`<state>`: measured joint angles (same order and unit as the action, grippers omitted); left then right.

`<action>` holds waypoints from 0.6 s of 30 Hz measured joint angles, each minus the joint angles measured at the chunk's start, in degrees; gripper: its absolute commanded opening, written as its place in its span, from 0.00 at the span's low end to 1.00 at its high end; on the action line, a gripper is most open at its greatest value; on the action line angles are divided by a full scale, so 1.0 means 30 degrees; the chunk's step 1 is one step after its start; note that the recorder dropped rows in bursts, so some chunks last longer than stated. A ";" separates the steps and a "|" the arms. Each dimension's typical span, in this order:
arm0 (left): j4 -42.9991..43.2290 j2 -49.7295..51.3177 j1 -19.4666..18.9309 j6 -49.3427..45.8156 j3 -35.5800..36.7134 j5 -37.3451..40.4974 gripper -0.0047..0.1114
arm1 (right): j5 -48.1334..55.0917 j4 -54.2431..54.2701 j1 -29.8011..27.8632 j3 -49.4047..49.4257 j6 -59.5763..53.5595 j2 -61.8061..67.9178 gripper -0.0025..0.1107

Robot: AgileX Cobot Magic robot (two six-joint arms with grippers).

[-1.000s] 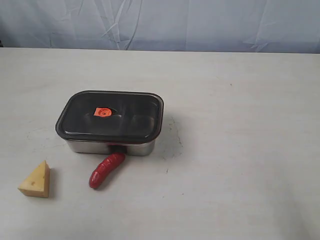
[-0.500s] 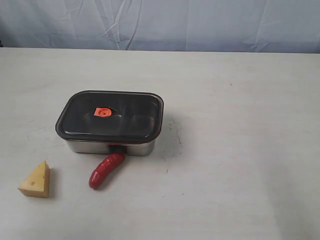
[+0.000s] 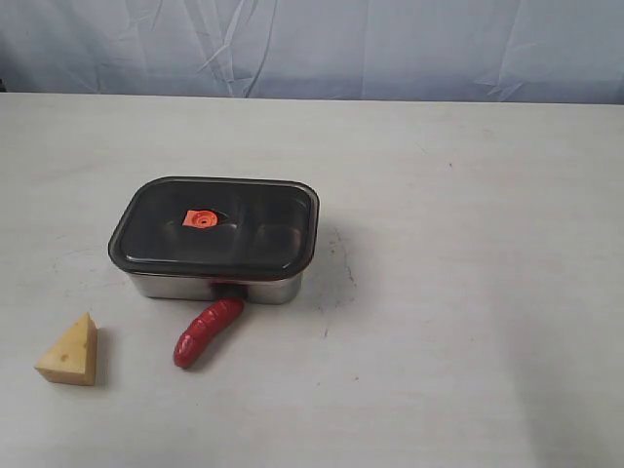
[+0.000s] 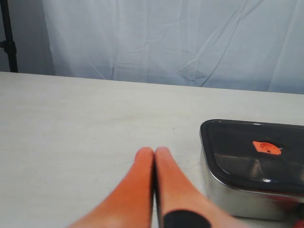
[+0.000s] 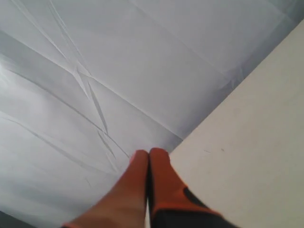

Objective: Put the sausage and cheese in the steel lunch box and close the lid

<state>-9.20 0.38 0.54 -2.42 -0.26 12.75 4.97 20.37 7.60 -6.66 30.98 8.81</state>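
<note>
left jaws are pressed together and hold nothing; right jaws are likewise closed and empty, pointing off at the backdrop (image 5: 95, 71) past the table (image 3: 468, 244) edge, with no task thing before them. the box (image 3: 214, 286) sits near the left jaws, ahead and off to one side, and the lid (image 3: 213, 226) lies flat on it, orange tab (image 3: 201, 220) up. the sausage (image 3: 207, 331) lies on the table, one end at the box's near wall. the cheese (image 3: 70, 353) stands on the table apart from both. neither arm shows in the exterior view, so how far these two lie from the jaws i cannot tell. by my reading nothing is done yet: the lid must come off, both foods go in, and then the lid goes back on.
</note>
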 measured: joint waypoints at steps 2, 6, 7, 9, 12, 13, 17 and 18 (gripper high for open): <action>0.0000 0.0000 0.0000 0.0000 0.0000 0.0000 0.04 | 0.0358 -0.0298 0.0000 -0.1311 -0.0914 0.1860 0.01; 0.0000 0.0000 0.0129 0.0000 0.0000 0.0000 0.04 | 0.1305 -0.0546 0.0000 -0.4591 -0.3214 0.6130 0.01; 0.0000 0.0000 0.0129 0.0000 0.0000 0.0000 0.04 | 0.1693 -0.0546 0.0000 -0.5567 -0.3886 0.7434 0.01; 0.0000 0.0000 0.0129 0.0000 0.0000 0.0000 0.04 | 0.2602 -0.0455 0.0000 -0.7352 -0.5203 1.0102 0.01; 0.0000 0.0000 0.0129 0.0000 0.0000 0.0000 0.04 | 0.4186 0.1287 0.0000 -1.0126 -0.7966 1.3723 0.02; 0.0000 0.0000 0.0129 0.0000 0.0000 0.0000 0.04 | 0.4779 0.2512 0.0000 -1.0940 -0.9387 1.4998 0.02; 0.0000 0.0000 0.0129 0.0000 0.0000 0.0000 0.04 | 0.7948 0.9457 0.0000 -1.3440 -1.6591 1.9687 0.16; 0.0000 0.0000 0.0129 0.0000 0.0000 0.0000 0.04 | 0.8992 1.1450 0.0000 -1.3954 -1.8575 2.0867 0.21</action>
<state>-9.20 0.38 0.93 -2.42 -0.26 12.75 31.94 54.72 7.60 -48.52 -24.74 71.41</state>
